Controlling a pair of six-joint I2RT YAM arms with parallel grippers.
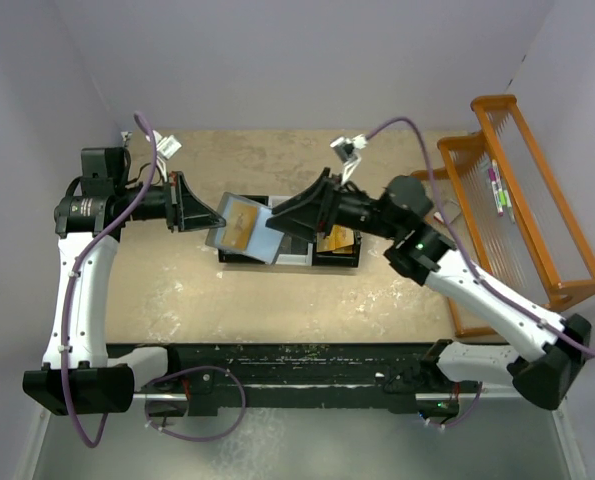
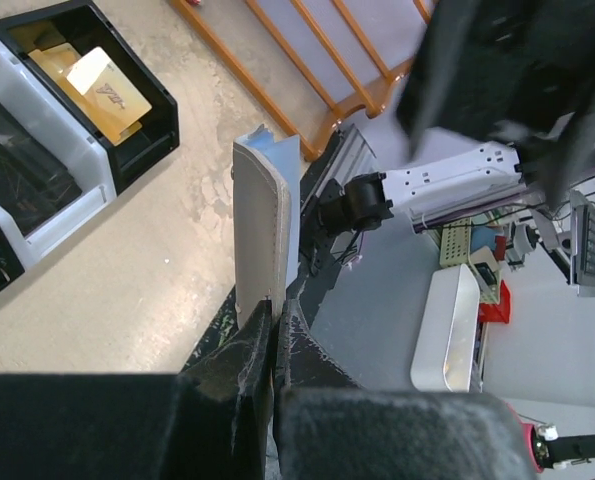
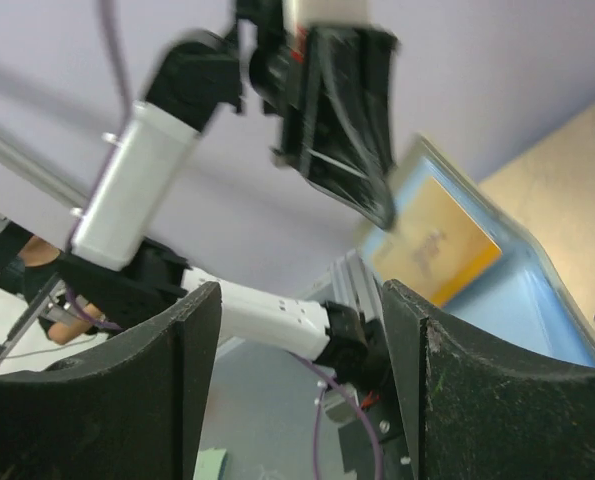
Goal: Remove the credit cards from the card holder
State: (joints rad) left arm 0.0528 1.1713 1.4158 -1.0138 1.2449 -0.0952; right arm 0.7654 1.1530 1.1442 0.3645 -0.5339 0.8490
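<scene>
L arm's left gripper (image 1: 207, 214) pressed together on the edge of flat blue-grey bifold card holder (image 1: 255, 242), pinching it lifted off the beige speckled table (image 1: 177, 300), over the left end of the black-and-white plastic bin tray (image 1: 322, 264). In left wrist view, holder (image 2: 262, 225) stands upright out of the fingers (image 2: 252, 340), seen edge-on: pale grey outer skin, blue lining, rounded top corner.

Thin orange-gold card (image 1: 239, 225) lies flat vs. holder's inner face, edges inside the holder's outline; from right wrist view (image 3: 437, 245) matte, w/ a faint dark mark, blue panel (image 3: 537, 300) showing around it.

Right gripper (image 1: 275, 218) spread wide, nothing between its fingers (image 3: 147, 390), tips just beside holder's right edge; cannot tell if touching.

Another gold card (image 2: 92, 85) rests in tray's black end compartment, glossy glare on it.

Room: open table in front of and behind tray; left side wide. Right side tighter: orange wooden slatted rack (image 1: 494, 103) stands along the table's right edge, near R arm's elbow. Walls plain, pale lilac.
</scene>
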